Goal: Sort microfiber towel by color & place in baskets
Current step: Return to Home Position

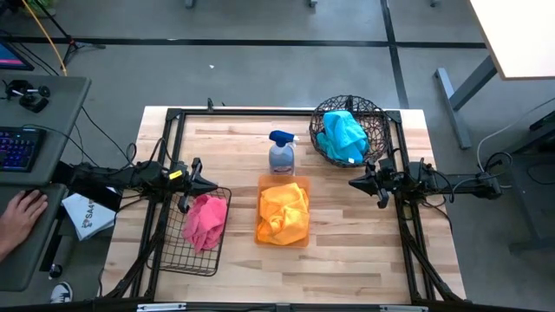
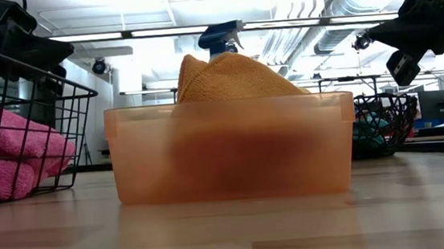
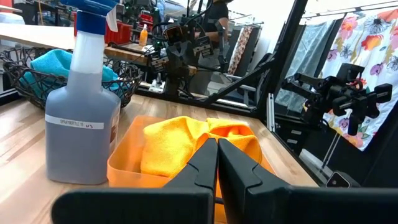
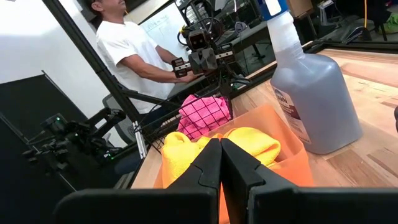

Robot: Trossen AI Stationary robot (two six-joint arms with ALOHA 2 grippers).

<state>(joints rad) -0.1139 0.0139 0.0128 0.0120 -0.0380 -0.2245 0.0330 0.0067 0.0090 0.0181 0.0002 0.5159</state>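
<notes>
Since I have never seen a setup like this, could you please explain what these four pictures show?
This is a robot with two dark arms at a wooden table. One picture looks straight down, one looks level across the tabletop, and two come from cameras on the wrists. The left gripper hangs over the edge of the black wire basket, which holds pink towels. The right gripper hangs near the round wire bowl, which holds a blue towel. Between them an orange bin holds a yellow towel, with a spray bottle beside it. Both grippers are shut and hold nothing.
</notes>
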